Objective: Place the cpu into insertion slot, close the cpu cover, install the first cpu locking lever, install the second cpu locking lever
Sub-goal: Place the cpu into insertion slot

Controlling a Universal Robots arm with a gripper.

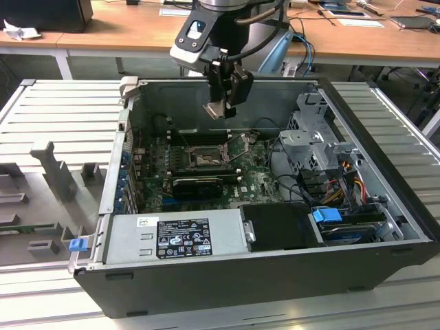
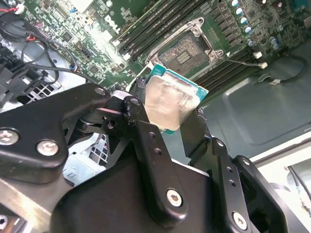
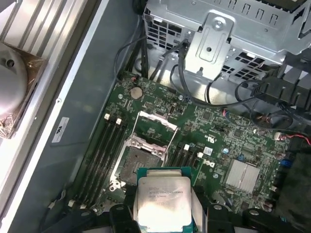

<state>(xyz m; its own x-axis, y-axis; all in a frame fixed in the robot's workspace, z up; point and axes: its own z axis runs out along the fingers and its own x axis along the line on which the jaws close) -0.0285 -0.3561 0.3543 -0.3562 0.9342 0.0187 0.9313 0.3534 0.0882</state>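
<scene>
The gripper (image 3: 164,217) has its jaws clamped on two opposite edges of the cpu (image 3: 163,196), a square chip with a pale silver-grey top and a green rim, held in the air. Beyond it, on the green motherboard (image 3: 218,131) inside the open computer case (image 1: 206,282), the insertion slot (image 3: 138,165) lies bare, with the cpu cover (image 3: 158,120) raised.

Robotics lab, open computer case (image 1: 240,282) on slatted metal bench (image 1: 55,103), wooden desks (image 1: 124,34) behind

The cpu (image 2: 167,104) lid is dull brushed silver metal, the motherboard (image 3: 218,141) glossy green laminate, the computer case (image 1: 240,289) matt dark sheet metal, the desk (image 1: 124,34) smooth wood.
</scene>
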